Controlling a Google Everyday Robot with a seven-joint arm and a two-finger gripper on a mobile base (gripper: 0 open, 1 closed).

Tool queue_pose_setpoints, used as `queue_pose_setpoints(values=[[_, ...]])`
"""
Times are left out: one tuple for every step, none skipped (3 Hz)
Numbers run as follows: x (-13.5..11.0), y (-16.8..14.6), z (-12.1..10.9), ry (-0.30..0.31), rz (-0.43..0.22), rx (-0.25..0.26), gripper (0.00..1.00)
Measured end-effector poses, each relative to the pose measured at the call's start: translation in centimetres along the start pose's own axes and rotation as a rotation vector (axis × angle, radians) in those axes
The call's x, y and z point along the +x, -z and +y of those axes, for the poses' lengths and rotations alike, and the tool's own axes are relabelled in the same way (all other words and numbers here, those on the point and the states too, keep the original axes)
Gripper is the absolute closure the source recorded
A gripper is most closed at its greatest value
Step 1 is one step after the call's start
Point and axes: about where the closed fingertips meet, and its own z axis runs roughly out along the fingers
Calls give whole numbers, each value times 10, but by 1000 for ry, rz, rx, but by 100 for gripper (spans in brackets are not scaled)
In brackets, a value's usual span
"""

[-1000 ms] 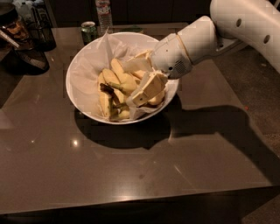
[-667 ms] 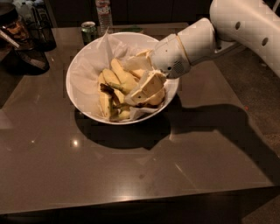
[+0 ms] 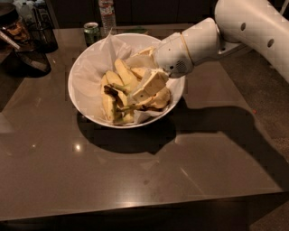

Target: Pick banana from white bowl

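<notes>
Although the white robot arm [image 3: 253, 27] is barely shifting from a second ago, its pale gripper [image 3: 148, 88] is staying sunk among the fruit in the large round white bowl [image 3: 83, 110]. Nothing is rising yet, so the grasp is probably being settled rather than finished. The long curved dull-yellow banana [image 3: 110, 104], greening toward its stem, is lying in the bowl just beside the gripper, on the side away from the wrist. The gripper is hanging open, not clenching it, though its tip is blending into the fruit and the crumpled white paper [image 3: 95, 63]. Beyond the gripper, a green drink can [image 3: 91, 31] is standing near the bowl, and a clear bottle [image 3: 106, 11] is being cut off at the top.
</notes>
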Motion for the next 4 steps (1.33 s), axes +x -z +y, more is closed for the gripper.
queue_pose_setpoints(values=[[4,-6,1,-13,-10,11,25],[7,-12,7,-30,-23,17,24],[4,-11,11,-36,-25,20,24],[-4,-6,24,-61,-22,59,24]])
